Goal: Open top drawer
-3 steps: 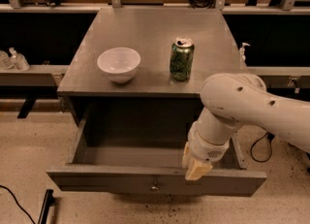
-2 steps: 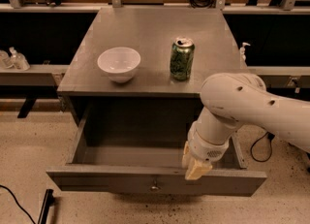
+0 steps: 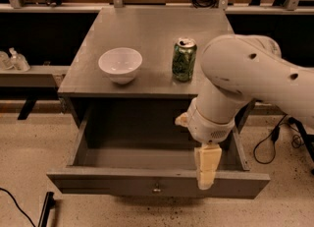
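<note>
The top drawer (image 3: 98, 184) is a wide grey flat-fronted drawer with one small central metal knob (image 3: 156, 189). It stands pulled well out from under the grey table top, and its deep grey box is open to view with nothing seen inside. My gripper (image 3: 206, 168) hangs down from the white arm (image 3: 245, 78) over the drawer's front edge, right of the knob and not on it. No other drawers show.
A white bowl (image 3: 120, 64) and a green soda can (image 3: 184, 59) stand on the grey table top (image 3: 147, 24). A low shelf runs along the left and a rail with cables behind. A cable lies on the speckled floor (image 3: 274, 147) at right.
The arm's elbow has risen a little toward the camera. The gripper stays over the drawer's front edge and the drawer remains pulled out as before.
</note>
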Tool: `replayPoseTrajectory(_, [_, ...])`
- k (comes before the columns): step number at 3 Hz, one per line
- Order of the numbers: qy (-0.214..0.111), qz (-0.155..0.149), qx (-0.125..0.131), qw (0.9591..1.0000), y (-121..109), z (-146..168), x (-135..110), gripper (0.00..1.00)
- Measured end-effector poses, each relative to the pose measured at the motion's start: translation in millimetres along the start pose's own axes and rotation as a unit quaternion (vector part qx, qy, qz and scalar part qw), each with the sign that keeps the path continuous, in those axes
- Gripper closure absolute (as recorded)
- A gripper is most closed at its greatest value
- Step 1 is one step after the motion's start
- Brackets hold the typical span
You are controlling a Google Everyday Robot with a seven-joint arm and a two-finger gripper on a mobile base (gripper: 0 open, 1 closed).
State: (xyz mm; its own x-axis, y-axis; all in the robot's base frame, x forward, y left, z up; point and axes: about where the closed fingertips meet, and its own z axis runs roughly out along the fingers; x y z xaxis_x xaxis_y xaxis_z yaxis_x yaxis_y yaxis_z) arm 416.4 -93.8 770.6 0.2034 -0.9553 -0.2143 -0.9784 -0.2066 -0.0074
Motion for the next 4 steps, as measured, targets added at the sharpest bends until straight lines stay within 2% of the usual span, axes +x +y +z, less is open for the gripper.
replayPoseTrajectory(1, [0.012,-0.002,0.006,0.9999,-9.9,-7.5,-0.2,0.00])
replayPoseTrajectory(2, [0.021,0.011,0.014,0.9996,-30.1,-1.6,14.0,0.17])
replayPoseTrajectory(4, [0.037,0.066,0.037,0.9965,-53.7,25.1,57.7,0.64])
